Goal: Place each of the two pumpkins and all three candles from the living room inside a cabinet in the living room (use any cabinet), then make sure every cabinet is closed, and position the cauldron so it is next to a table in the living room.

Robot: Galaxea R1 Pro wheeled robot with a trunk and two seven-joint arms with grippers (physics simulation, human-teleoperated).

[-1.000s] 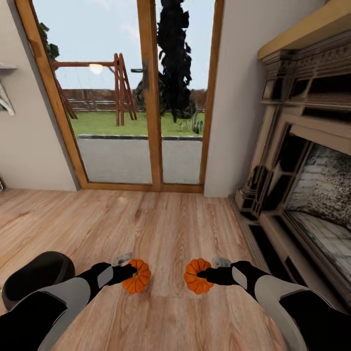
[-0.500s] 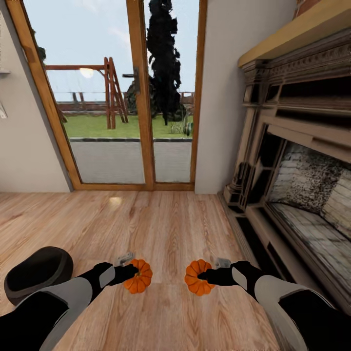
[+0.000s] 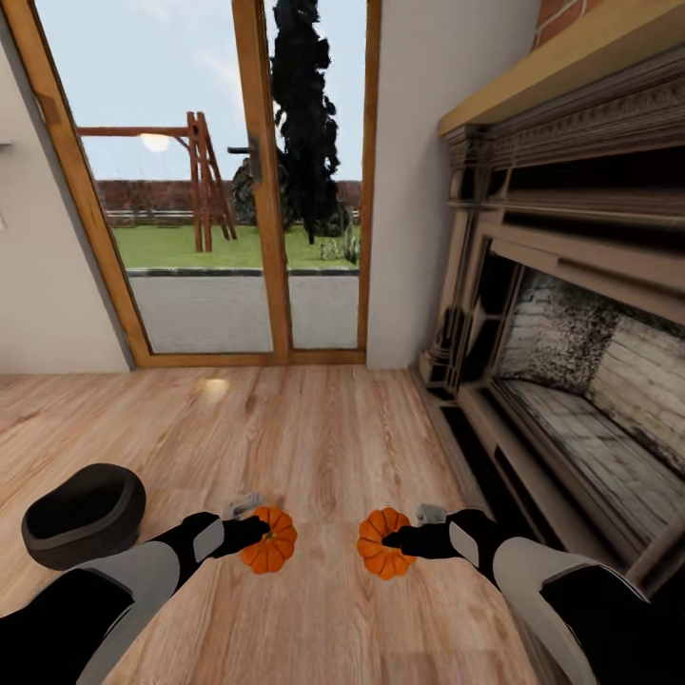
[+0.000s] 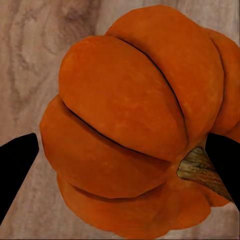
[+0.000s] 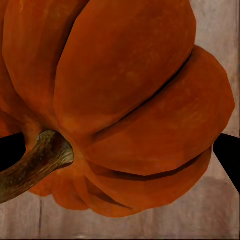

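Two bright orange ribbed pumpkins hang above the wood floor in front of me. My left gripper (image 3: 255,536) is shut on one pumpkin (image 3: 269,540), which also appears close up as a pumpkin (image 4: 135,120) between black fingers (image 4: 15,160) in the left wrist view. My right gripper (image 3: 395,542) is shut on the other pumpkin (image 3: 381,543), seen large with its brown stem in the right wrist view as pumpkin (image 5: 115,100). The black cauldron (image 3: 84,514) sits on the floor at the lower left, beside my left arm. Candles, cabinet and table are out of view.
A large carved fireplace (image 3: 561,333) with a raised hearth runs along the right side. Wood-framed glass doors (image 3: 247,190) to a garden stand straight ahead. Bare wood floor (image 3: 314,438) lies between me and the doors.
The camera has turned right: doors shifted left in the picture and more of the fireplace shows. Both grippers keep their pumpkins in the same pose.
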